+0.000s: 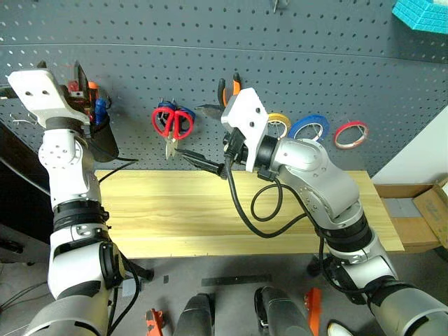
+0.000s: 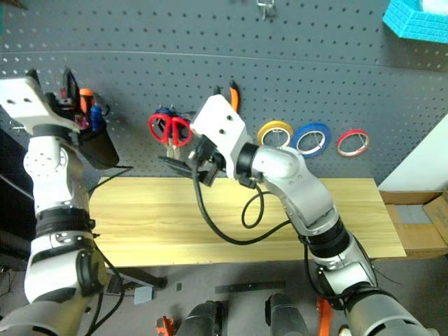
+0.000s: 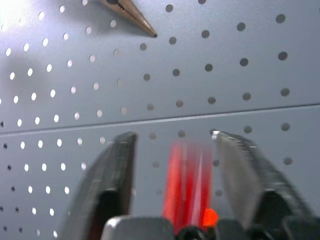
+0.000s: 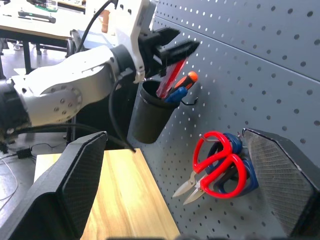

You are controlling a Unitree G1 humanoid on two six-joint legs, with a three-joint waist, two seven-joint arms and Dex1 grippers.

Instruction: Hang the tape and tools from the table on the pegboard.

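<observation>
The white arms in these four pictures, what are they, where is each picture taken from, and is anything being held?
They are the two arms of a humanoid robot, each ending in a gripper with two black fingers. Two pictures come from cameras in its head, looking down over a wooden table towards a grey pegboard. The other two come from cameras on its wrists, looking along the fingers.

On the pegboard hang red scissors, pliers, yellow tape, blue tape and red tape.

The left gripper is open over a black cup, with a red screwdriver standing between its fingers. The right gripper is open and holds nothing.
</observation>
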